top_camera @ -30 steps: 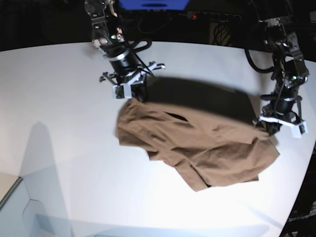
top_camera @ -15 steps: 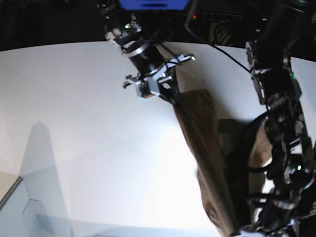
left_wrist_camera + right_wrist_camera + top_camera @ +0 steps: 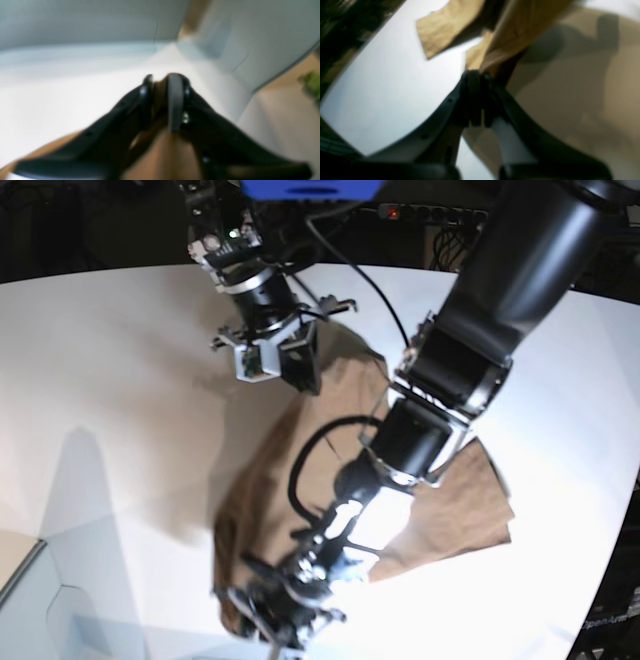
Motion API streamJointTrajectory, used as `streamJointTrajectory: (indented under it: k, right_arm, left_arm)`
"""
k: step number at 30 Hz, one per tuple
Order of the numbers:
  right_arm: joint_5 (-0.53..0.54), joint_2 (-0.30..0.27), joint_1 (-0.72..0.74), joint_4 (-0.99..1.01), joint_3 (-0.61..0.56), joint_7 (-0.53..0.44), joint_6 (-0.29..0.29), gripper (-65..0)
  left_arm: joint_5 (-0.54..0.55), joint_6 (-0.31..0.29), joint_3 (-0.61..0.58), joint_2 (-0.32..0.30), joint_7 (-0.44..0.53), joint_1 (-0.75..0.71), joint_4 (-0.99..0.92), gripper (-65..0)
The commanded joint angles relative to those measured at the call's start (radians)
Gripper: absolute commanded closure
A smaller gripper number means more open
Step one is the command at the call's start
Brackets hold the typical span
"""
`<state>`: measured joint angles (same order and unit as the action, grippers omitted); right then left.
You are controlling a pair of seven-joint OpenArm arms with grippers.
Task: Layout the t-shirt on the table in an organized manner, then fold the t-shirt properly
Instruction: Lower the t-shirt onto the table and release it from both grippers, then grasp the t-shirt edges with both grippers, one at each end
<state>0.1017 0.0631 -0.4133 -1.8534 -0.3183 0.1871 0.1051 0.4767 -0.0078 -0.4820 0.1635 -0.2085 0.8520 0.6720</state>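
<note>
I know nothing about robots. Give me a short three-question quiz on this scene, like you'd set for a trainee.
1. True or false: the t-shirt lies neatly folded in a square on the table.
2. Pick one. The right gripper is: A) wide open over bare table; B) closed on the shirt's brown cloth; C) holding a pen.
3. Fill the gap: in the base view, the arm stretched over the shirt toward the table's near edge is the ___ arm.

Key: 1 false, it is spread out and rumpled; 2 B; 3 left.
</note>
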Motion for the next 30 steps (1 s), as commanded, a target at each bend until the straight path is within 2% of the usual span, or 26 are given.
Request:
streamJointTrajectory:
  k: [1, 3, 5, 9, 10, 14, 19, 24, 30]
  right_arm:
    - [0.003, 0.007, 0.001, -0.018, 0.006, -0.028, 0.011, 0.0]
    - [0.003, 0.007, -0.009, -0.018, 0.025, -0.028, 0.011, 0.0]
    - [0.003, 0.007, -0.016, -0.018, 0.035, -0.028, 0.011, 0.0]
    - [0.003, 0.008, -0.017, -0.015, 0.054, -0.028, 0.011, 0.0]
    - [0.003, 0.008, -0.017, -0.012, 0.054, -0.028, 0.011, 0.0]
    - [0.003, 0.008, -0.012, -0.009, 0.083, -0.027, 0.011, 0.0]
    - [0.005, 0.008, -0.005, -0.010, 0.087, 0.019, 0.012, 0.0]
    - [0.005, 0.010, 0.027, -0.009, 0.084, 0.036, 0.015, 0.0]
    - [0.005, 0.010, 0.063, -0.009, 0.084, 0.079, 0.017, 0.0]
  left_arm:
    - [-0.002, 0.010, -0.031, -0.006, 0.073, 0.060, -0.039, -22.3]
    - [0.004, 0.018, -0.111, -0.006, 0.157, 0.059, -0.130, -32.5]
    - [0.006, 0.018, -0.172, -0.006, 0.223, 0.040, -0.143, -36.8]
    - [0.006, 0.018, -0.172, -0.006, 0.246, 0.008, -0.110, -37.4]
    - [0.007, 0.018, -0.156, -0.028, 0.246, -0.001, -0.076, -37.4]
    - [0.007, 0.019, -0.028, -0.190, 0.243, -0.127, 0.136, -37.3]
    - [0.006, 0.019, 0.194, -0.378, 0.096, -0.362, 0.444, -37.1]
    - [0.000, 0.015, 0.362, -0.447, 0.067, -0.589, 0.572, -37.1]
    - [-0.002, 0.019, 0.474, -0.448, 0.065, -0.825, 0.708, -37.0]
